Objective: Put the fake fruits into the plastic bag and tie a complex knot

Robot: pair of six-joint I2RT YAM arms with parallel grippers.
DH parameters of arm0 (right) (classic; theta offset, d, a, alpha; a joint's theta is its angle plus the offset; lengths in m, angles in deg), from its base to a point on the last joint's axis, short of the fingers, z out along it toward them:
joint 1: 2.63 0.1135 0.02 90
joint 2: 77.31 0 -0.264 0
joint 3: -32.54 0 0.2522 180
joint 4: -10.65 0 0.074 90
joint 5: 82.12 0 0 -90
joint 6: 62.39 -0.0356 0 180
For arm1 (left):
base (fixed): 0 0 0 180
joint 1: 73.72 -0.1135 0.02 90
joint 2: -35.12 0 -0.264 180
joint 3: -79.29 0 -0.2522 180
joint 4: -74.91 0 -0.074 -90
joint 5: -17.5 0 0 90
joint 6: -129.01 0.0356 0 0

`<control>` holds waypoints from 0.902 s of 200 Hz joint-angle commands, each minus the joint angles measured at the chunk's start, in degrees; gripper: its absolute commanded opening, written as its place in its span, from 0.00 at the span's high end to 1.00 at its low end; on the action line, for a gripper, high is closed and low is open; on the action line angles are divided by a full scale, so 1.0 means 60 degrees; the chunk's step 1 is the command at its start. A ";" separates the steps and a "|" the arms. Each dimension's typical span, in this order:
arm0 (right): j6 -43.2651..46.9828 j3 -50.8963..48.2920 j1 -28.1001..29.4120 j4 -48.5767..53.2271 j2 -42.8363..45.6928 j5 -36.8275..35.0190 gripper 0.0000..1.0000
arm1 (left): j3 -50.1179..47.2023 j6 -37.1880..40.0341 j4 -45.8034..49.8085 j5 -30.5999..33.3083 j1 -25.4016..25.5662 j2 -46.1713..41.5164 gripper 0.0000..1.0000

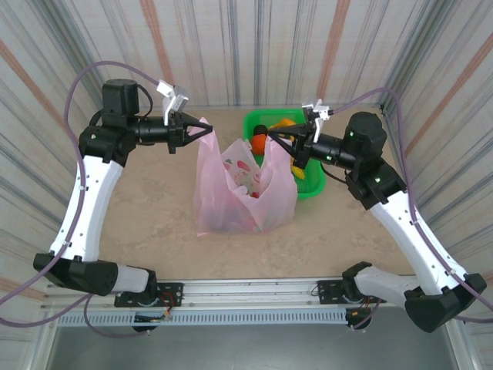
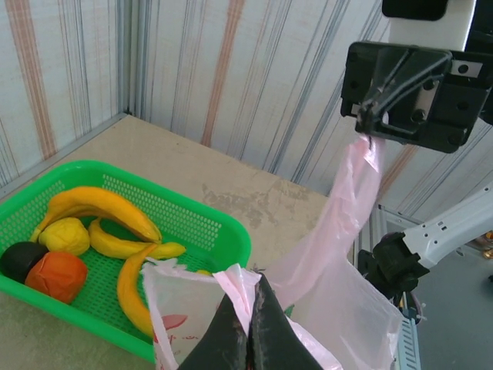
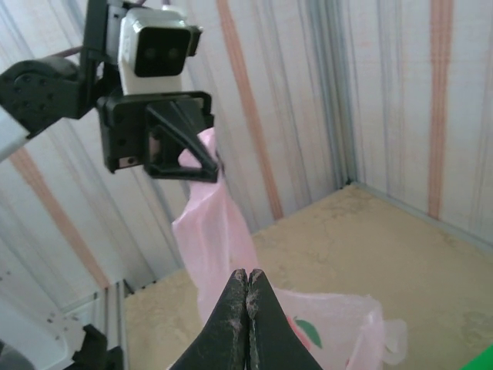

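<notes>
Top external shows me the plastic bag (image 1: 243, 196) standing open on the worktop (image 1: 154, 208), stretched between both arms. My left end effector (image 1: 194, 129) is clenched on 1 pink handle. From the left wrist I see the right end effector (image 2: 368, 127) pinching the other handle, which is pulled taut. Just beside the bag, on its far right, sits a green basket (image 1: 312, 187) holding fake fruits (image 2: 127, 247): yellow bananas (image 2: 104, 206), an orange-red ball (image 2: 55, 276) and a dark ball (image 2: 19, 258). Reddish shapes show through the bag's bottom; I cannot tell fruit from print.
</notes>
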 commanded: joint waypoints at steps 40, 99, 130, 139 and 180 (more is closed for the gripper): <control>0.0281 0.0149 -0.0970 0.0246 0.0329 -0.2209 1.00 | 0.0065 0.0155 -0.0071 -0.0552 -0.0050 -0.0149 1.00; 0.0224 0.0408 -0.1317 0.1021 0.0559 -0.0914 0.64 | 0.0151 0.0075 -0.0056 -0.0670 -0.0054 0.0005 1.00; 0.0519 0.0802 -0.1326 0.2274 0.1307 -0.0866 0.37 | 0.0313 0.0170 0.0164 -0.0569 -0.0057 0.0119 1.00; 0.0524 0.1019 -0.1316 0.2790 0.1480 -0.0932 0.35 | 0.0354 0.0214 0.0256 -0.0556 -0.0057 0.0157 1.00; -0.0172 0.1353 -0.0714 0.3860 0.2183 -0.0526 0.35 | 0.0343 0.0381 0.0440 -0.0427 -0.0058 0.0219 1.00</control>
